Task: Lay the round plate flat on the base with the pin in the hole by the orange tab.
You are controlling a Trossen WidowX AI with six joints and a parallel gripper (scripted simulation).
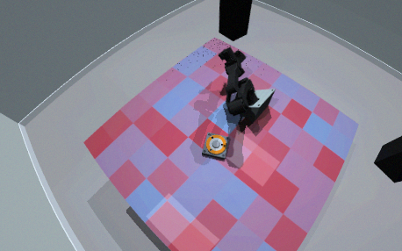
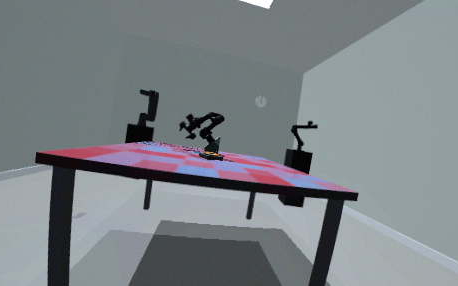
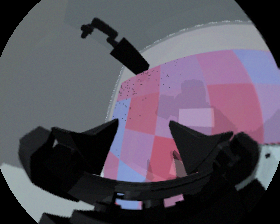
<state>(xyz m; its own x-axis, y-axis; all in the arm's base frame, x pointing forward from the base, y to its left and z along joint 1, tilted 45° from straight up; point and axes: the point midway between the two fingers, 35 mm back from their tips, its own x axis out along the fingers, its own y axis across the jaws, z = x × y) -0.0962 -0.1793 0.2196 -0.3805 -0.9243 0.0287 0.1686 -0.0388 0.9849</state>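
Observation:
The round plate (image 1: 210,147) (image 2: 210,153) shows as an orange ring with a pale middle, around the grey post (image 1: 216,144). It sits over the square dark grey base (image 1: 215,156) (image 2: 213,157) on the table. Small dark spots show on the plate. The orange tab, its hole and the pin are too small to make out, and I cannot tell whether the plate lies flat or tilted. My gripper (image 2: 185,132) (image 3: 144,122) is open and empty, raised above the table and well away from the plate. The plate is out of the wrist view.
The arm's pale mounting bracket (image 1: 263,98) stands beyond the base, with the arm folded above it. Black pedestals (image 1: 234,19) (image 1: 401,154) stand beyond the table edges. In the exterior view, both pedestals (image 2: 140,133) (image 2: 297,162) carry other arms.

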